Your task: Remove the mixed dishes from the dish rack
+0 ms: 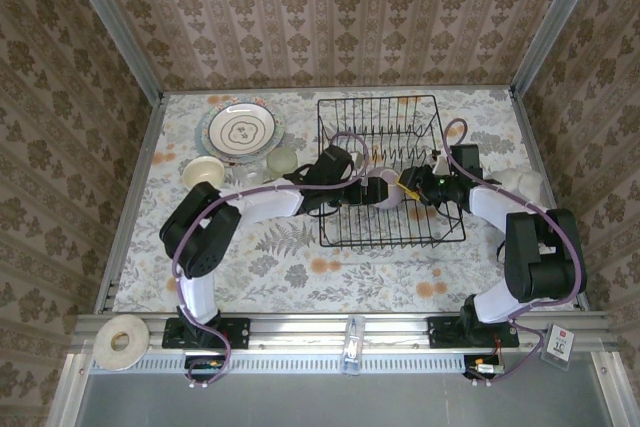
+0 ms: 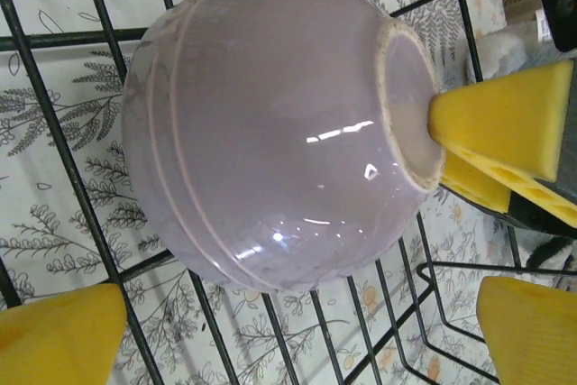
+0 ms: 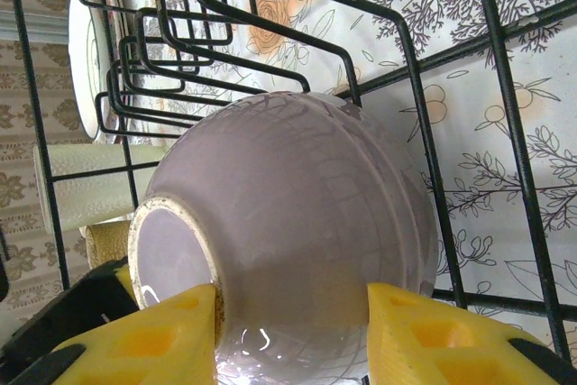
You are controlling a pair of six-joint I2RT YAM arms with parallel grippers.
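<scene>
Two end effectors (image 2: pixel 297 331) (image 3: pixel 302 335), one lilac bowl (image 2: pixel 270 132)

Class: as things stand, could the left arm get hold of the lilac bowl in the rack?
Probably yes: the left gripper stands open with the lilac bowl straight ahead, nothing between. The right gripper flanks the bowl's foot, though.

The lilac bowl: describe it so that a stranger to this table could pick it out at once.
Find the black wire dish rack at the middle of the floral table. In its near half the lilac bowl lies on its side. Unlike the cream bowl and the plates left of the rack, it is glossy pale purple with raised rings round it.
</scene>
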